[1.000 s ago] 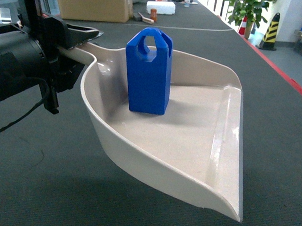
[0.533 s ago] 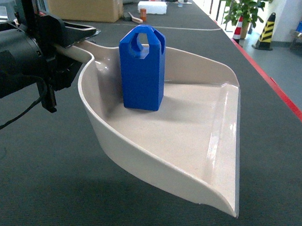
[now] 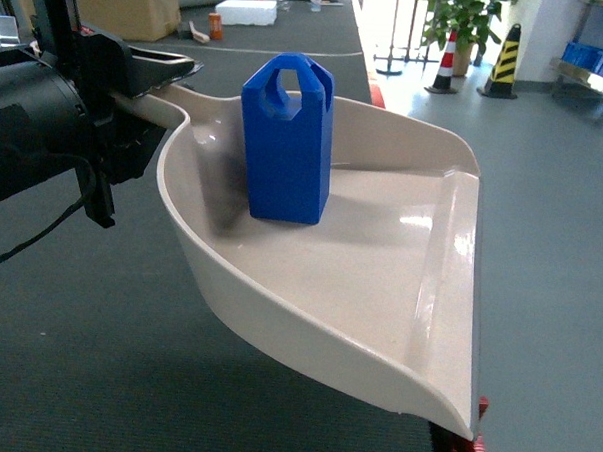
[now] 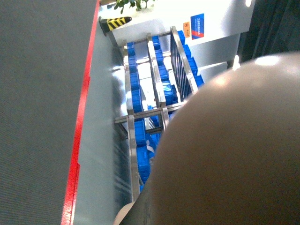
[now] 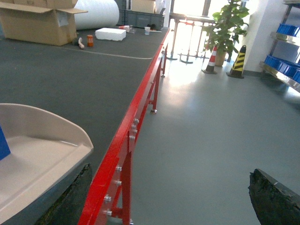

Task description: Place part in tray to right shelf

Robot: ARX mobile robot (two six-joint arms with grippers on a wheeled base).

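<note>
Blue part upright at rear of tray; left fingers clamped on tray handle, right fingers spread, empty; best carried level and slow to right shelf.

Glossy beige plastic tray; smooth solid-blue plastic part; matt dark textured table surface; red painted metal edge.
</note>
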